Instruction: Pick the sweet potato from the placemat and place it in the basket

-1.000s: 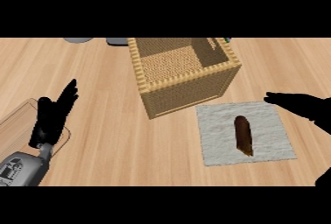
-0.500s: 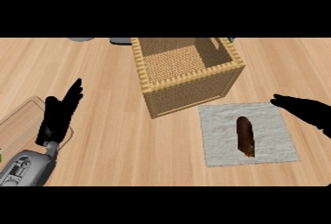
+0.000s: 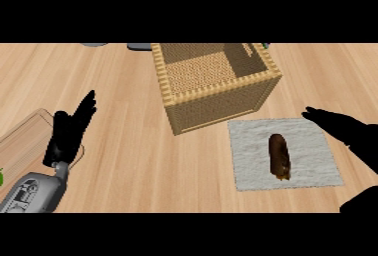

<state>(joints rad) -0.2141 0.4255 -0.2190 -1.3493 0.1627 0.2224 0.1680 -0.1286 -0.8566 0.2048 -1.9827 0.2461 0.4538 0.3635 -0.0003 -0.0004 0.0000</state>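
Head view: open-topped basket (image 3: 221,102) beside placemat (image 3: 284,152)

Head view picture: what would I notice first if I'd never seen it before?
Probably the big woven basket standing open near the top middle of the wooden counter. Just below and right of it lies a dark brown sweet potato on a pale placemat. One open black robot hand shows at the right, beside the mat, and the other robot hand rests open at the left.

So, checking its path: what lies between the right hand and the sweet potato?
Only bare placemat, in the head view: the right hand hovers open beside the sweet potato.
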